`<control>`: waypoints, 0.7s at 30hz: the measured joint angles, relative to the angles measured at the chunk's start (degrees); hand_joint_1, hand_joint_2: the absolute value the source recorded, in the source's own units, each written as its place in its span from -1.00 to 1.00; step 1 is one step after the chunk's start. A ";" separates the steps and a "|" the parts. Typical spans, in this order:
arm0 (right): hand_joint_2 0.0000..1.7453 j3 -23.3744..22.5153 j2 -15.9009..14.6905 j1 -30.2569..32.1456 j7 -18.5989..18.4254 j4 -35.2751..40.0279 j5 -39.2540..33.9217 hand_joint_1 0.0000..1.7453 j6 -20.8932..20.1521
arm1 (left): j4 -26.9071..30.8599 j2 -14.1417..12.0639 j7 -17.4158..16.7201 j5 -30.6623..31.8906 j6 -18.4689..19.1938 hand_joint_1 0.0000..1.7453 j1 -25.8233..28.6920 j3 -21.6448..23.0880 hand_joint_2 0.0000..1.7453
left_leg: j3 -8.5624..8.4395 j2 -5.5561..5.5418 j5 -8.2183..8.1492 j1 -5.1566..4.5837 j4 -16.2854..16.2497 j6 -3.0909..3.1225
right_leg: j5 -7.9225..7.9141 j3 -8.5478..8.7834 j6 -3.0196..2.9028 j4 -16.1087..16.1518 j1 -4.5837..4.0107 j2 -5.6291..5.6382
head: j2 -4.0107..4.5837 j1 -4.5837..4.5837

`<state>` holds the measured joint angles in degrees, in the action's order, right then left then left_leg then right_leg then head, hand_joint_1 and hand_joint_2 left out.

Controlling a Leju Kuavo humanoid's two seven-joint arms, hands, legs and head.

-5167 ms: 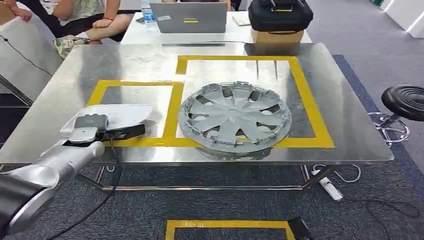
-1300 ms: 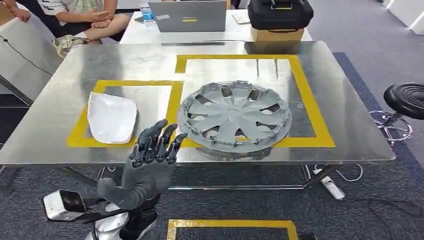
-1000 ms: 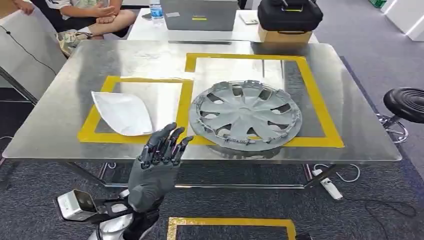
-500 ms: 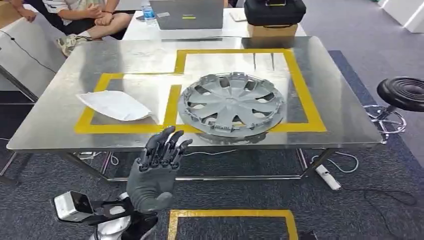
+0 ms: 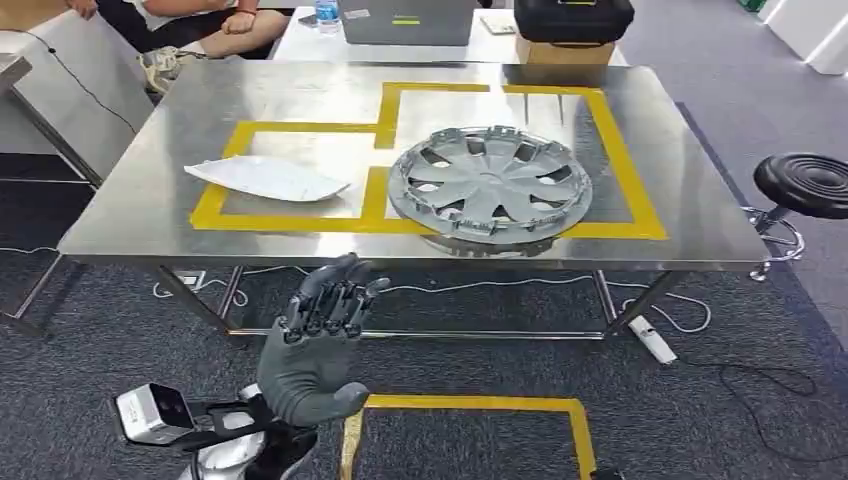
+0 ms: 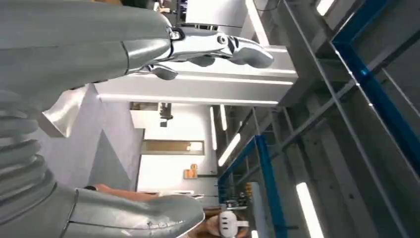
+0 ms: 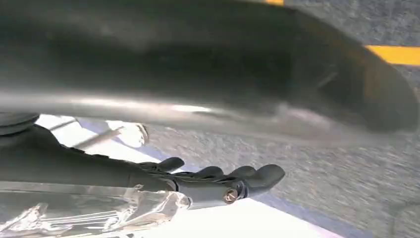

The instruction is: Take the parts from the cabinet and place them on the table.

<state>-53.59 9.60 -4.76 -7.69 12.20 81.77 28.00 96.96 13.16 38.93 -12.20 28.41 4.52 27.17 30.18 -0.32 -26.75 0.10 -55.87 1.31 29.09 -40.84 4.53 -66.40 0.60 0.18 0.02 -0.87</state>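
A grey wheel cover (image 5: 489, 182) lies on the steel table (image 5: 690, 215), across the right yellow-taped frame. To its left, a white curved panel (image 5: 268, 178) rests inside the smaller taped frame. My left hand (image 5: 315, 345) is raised in front of the table's near edge, well short of both parts, fingers up and slightly apart, holding nothing. The left wrist view shows that left hand (image 6: 59, 49) with a wide empty gap between thumb and fingers. In the right wrist view my right hand (image 7: 148, 176) hangs over the carpet with fingers stretched out and nothing in them.
A black stool (image 5: 808, 185) stands off the table's right end. Behind the table are a laptop (image 5: 405, 20), a black case (image 5: 572, 18) on a box, and a seated person (image 5: 210, 20). Yellow floor tape (image 5: 470, 405), a power strip (image 5: 655, 340) and cables lie on the carpet.
The white panel, under my left hand 5 s ago, now lies free on the table and the hand is drawn back. The whole view has since pulled away from the table.
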 joint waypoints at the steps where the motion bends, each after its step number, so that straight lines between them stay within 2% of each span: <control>1: -1.00 0.02 0.00 -0.03 0.00 0.00 0.02 -1.00 0.00 | 0.00 -0.02 0.00 0.00 0.00 -1.00 0.03 0.00 1.00 | 0.73 0.05 0.60 -0.07 -0.02 0.05 | 2.52 -1.14 0.17 -4.60 -0.01 0.01 | 0.00 -0.04; 2: -1.00 0.02 0.00 -0.03 0.00 0.00 0.02 -1.00 0.00 | 0.00 -0.02 0.00 0.00 0.00 -1.00 0.03 0.00 1.00 | 1.58 0.11 1.28 -0.13 -0.06 0.09 | 3.80 -1.72 0.30 -8.44 -0.02 0.01 | 0.00 0.00; 3: -1.00 0.00 0.00 -0.05 0.00 0.00 0.02 -1.00 0.00 | -0.02 -0.04 0.00 0.00 0.00 -1.00 0.04 0.00 1.00 | 2.32 0.12 1.87 -0.15 -0.10 0.05 | 3.24 -1.26 0.28 -9.66 -0.02 0.01 | 0.00 -0.02; 4: -1.00 0.00 0.00 -0.04 -0.02 0.00 0.02 -1.00 0.00 | -0.02 -0.07 0.00 0.00 0.02 -1.00 0.04 0.00 1.00 | 3.06 0.12 2.47 -0.15 -0.14 -0.05 | 1.55 0.24 0.21 -8.74 -0.02 0.02 | 0.00 -0.02; 5: -1.00 0.00 -0.02 -0.07 0.00 0.00 0.02 -1.00 0.00 | -0.02 -0.07 0.00 0.00 0.02 -1.00 0.04 0.00 1.00 | 3.76 0.10 3.01 -0.14 -0.16 -0.20 | -0.49 2.65 0.10 -6.10 -0.02 0.01 | 0.00 0.00; 6: -1.00 0.00 -0.02 -0.18 0.00 0.00 0.02 -1.00 -0.02 | -0.02 -0.07 0.00 0.00 0.04 -1.00 0.03 0.00 1.00 | 4.44 0.08 3.59 -0.14 -0.17 -0.41 | -2.12 6.25 -0.05 -1.44 -0.01 0.01 | 0.00 -0.02; 7: -1.00 0.00 -0.04 -0.39 0.00 0.00 0.02 -1.00 -0.02 | -0.02 -0.04 0.00 0.02 0.07 -1.00 0.00 0.00 1.00 | 4.79 0.02 4.15 -0.14 -0.35 -0.72 | -1.89 10.76 -0.17 4.51 0.00 0.05 | 0.00 -0.02; 8: -1.00 0.02 -0.02 -0.64 0.00 0.00 0.04 -1.00 -0.09 | -0.02 -0.02 0.00 0.04 0.09 -1.00 -0.03 0.00 1.00 | 5.14 -0.01 4.45 -0.47 -0.41 -1.07 | 0.16 14.35 -0.23 9.40 -0.13 0.12 | 0.00 0.04; 9: -1.00 0.02 -0.02 -0.77 0.04 0.00 0.02 -1.00 -0.15 | -0.04 -0.02 0.00 0.32 -0.04 -1.00 -0.13 0.02 1.00 | 5.08 0.11 4.98 -0.49 -0.45 -1.40 | 0.35 14.42 -0.73 10.08 -0.19 0.33 | 0.00 -0.22; 11: -1.00 0.04 -0.02 -0.62 0.07 0.00 0.02 -1.00 -0.15 | -0.11 -0.04 0.00 0.72 -0.72 -1.00 -0.30 0.07 1.00 | 5.21 0.17 5.94 -0.28 -0.19 -1.98 | -0.06 13.27 -1.50 9.96 -0.49 0.30 | -0.02 -0.15; 12: -1.00 0.02 -0.02 -0.50 0.09 0.00 0.00 -1.00 -0.15 | -0.18 -0.09 0.00 0.94 -1.09 -1.00 -0.27 0.07 1.00 | 5.35 0.12 6.38 -0.31 -0.14 -2.39 | -0.62 12.84 -2.24 10.16 -0.40 0.19 | 0.00 -0.13; 13: -1.00 0.00 -0.02 -0.56 0.07 0.00 -0.11 -1.00 -0.15 | -0.22 -0.13 0.00 0.92 -1.29 -1.00 -0.28 0.07 1.00 | 5.75 0.11 5.31 -0.19 -0.41 -2.79 | -1.35 12.35 -2.84 10.24 -0.17 -0.04 | 0.00 -0.11; 14: -1.00 -0.02 -0.09 -0.57 0.09 0.00 -0.17 -1.00 -0.13 | -0.26 -0.13 0.00 0.90 -1.44 -1.00 -0.32 0.04 1.00 | 6.83 0.14 1.68 -0.13 -2.60 -3.12 | -2.08 11.69 -3.32 10.23 -0.19 -0.10 | 0.00 -0.35; 15: -1.00 -0.02 -0.11 -0.62 0.11 0.00 -0.18 -1.00 -0.13 | -0.33 -0.15 0.00 0.87 -1.49 -1.00 -0.38 0.04 1.00 | 8.36 0.13 -2.36 -0.09 -7.01 -3.35 | -2.89 10.82 -3.54 10.19 -0.20 -0.10 | 0.00 -0.33; 16: -1.00 -0.02 -0.11 -0.64 0.18 0.00 -0.17 -1.00 -0.13 | -0.44 -0.24 0.00 0.85 -1.53 -1.00 -0.44 0.05 1.00 | 9.56 0.13 -5.15 -0.09 -11.16 -3.50 | -3.54 9.94 -3.60 10.17 -0.23 -0.09 | 0.00 -0.35; 17: -1.00 -0.02 -0.11 -0.52 0.17 0.00 -0.17 -1.00 -0.13 | -0.55 -0.33 0.00 0.85 -1.57 -1.00 -0.46 0.07 1.00 | 10.54 0.13 -6.95 -0.10 -15.37 -3.58 | -4.28 8.92 -3.60 10.12 -0.27 -0.11 | 0.00 -0.37; 18: -1.00 -0.02 -0.11 -0.39 0.17 0.00 -0.15 -1.00 -0.13 | -0.66 -0.44 0.00 0.81 -1.75 -1.00 -0.45 0.04 1.00 | 10.69 0.13 -6.90 -0.10 -17.64 -3.60 | -4.94 8.02 -3.51 10.08 -0.27 -0.14 | 0.00 -0.33; 19: -1.00 -0.02 -0.11 -0.31 0.17 0.00 -0.18 -1.00 -0.13 | -0.70 -0.52 0.00 0.81 -1.90 -1.00 -0.45 0.04 1.00 | 9.80 0.13 -5.51 -0.10 -17.62 -3.52 | -5.56 7.15 -3.38 10.05 -0.28 -0.19 | 0.00 -0.33; 20: -1.00 -0.02 -0.11 -0.27 0.17 0.00 -0.18 -1.00 -0.13 | -0.83 -0.57 0.00 0.83 -2.56 -1.00 -0.46 0.04 1.00 | 7.83 0.14 -3.32 -0.10 -15.67 -3.37 | -6.17 6.29 -3.25 10.03 -0.28 -0.22 | 0.00 -0.35; 21: -1.00 -0.02 -0.11 -0.27 0.19 0.00 -0.18 -1.00 -0.13 | -0.85 -0.59 0.00 0.87 -2.86 -1.00 -0.47 0.04 1.00 | 4.78 0.14 -1.37 -0.10 -11.75 -3.17 | -6.80 5.55 -3.13 10.02 -0.27 -0.22 | 0.00 -0.35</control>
<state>-53.62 9.49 -5.03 -7.50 12.20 81.59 27.87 96.10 12.57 38.93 -11.32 25.55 4.05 27.21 34.96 -0.18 -28.12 0.01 -67.61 -1.86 22.29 -35.28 1.40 -56.39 0.33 -0.04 0.02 -1.22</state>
